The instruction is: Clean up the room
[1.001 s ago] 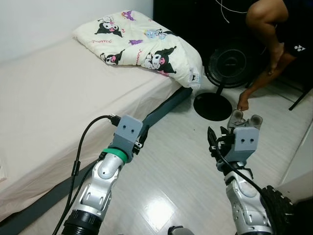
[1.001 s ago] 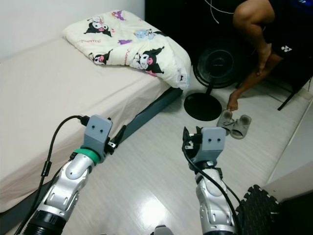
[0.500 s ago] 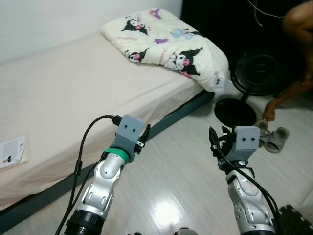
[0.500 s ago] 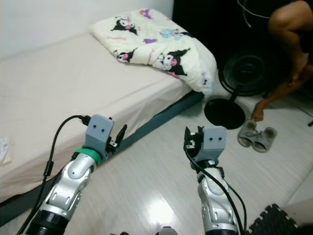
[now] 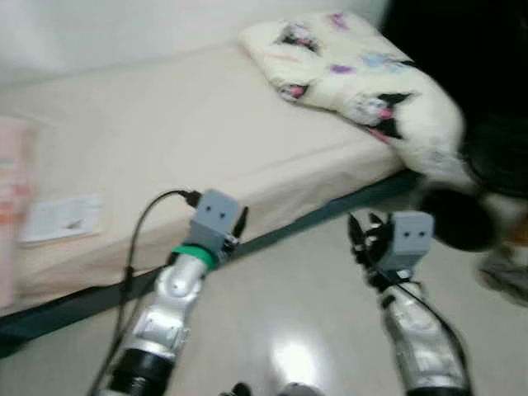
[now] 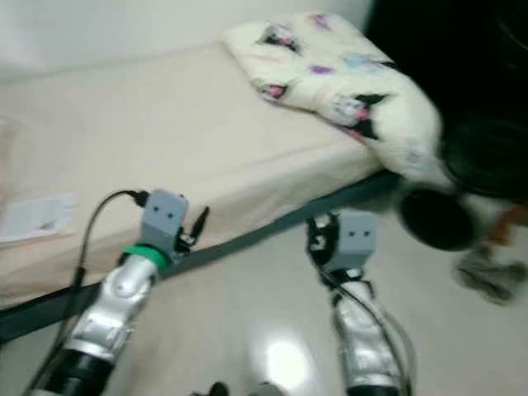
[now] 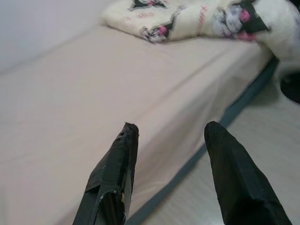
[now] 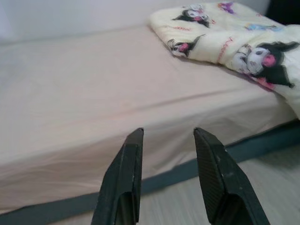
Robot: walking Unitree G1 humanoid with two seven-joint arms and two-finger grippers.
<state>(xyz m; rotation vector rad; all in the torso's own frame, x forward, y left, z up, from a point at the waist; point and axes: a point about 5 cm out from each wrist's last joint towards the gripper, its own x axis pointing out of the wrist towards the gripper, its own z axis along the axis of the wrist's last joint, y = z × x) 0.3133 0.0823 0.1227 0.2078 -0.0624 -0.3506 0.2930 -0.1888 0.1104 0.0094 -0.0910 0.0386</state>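
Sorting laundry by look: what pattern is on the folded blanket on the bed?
Cream blanket with black-and-pink cartoon characters; clearest in the right wrist view.

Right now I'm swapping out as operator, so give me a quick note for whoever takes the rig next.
Left gripper: jaws open, holding nothing, raised near the bed edge.
Right gripper: jaws open, holding nothing, raised over the floor facing the bed.
On the bed: a cartoon-print blanket bunched at the far end, a paper leaflet near the left side. Head views are blurred.
Done: nothing picked up.
Left: probably the leaflet and blanket.
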